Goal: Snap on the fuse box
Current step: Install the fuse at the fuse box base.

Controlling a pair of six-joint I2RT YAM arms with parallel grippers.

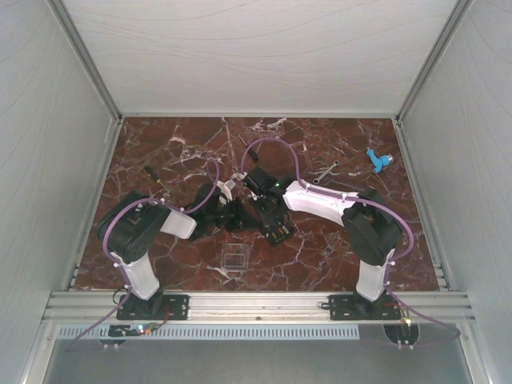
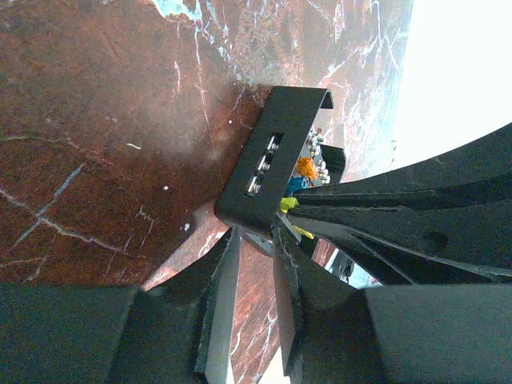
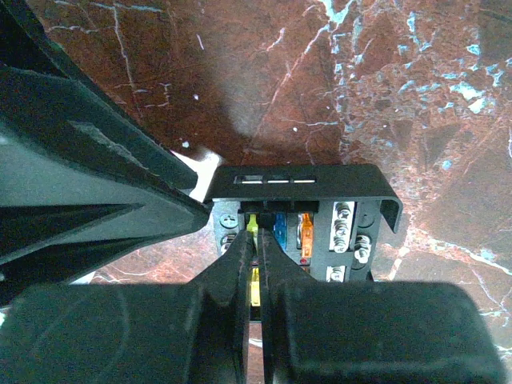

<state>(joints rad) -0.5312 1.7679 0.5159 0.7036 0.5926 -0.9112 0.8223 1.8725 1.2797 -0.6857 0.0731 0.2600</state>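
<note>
- Fuse box (image 3: 304,188) is sitting on the bench (image 3: 360,80), just beyond the clear lid (image 1: 233,258).
- Left gripper (image 2: 254,240) is clamping the fuse box's corner.
- Right gripper (image 3: 258,240), fingers together, is touching its slotted face.

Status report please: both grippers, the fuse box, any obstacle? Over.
Left gripper pinches the fuse box at its corner. Right gripper shut, tips on its fuse face. Clear lid lies apart from it, untouched.

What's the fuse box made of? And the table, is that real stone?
Fuse box: looks like black plastic, smooth with a dull sheen and thin moulded walls. Table: dark red with white veins like polished marble; could be a printed surface, can't tell.
</note>
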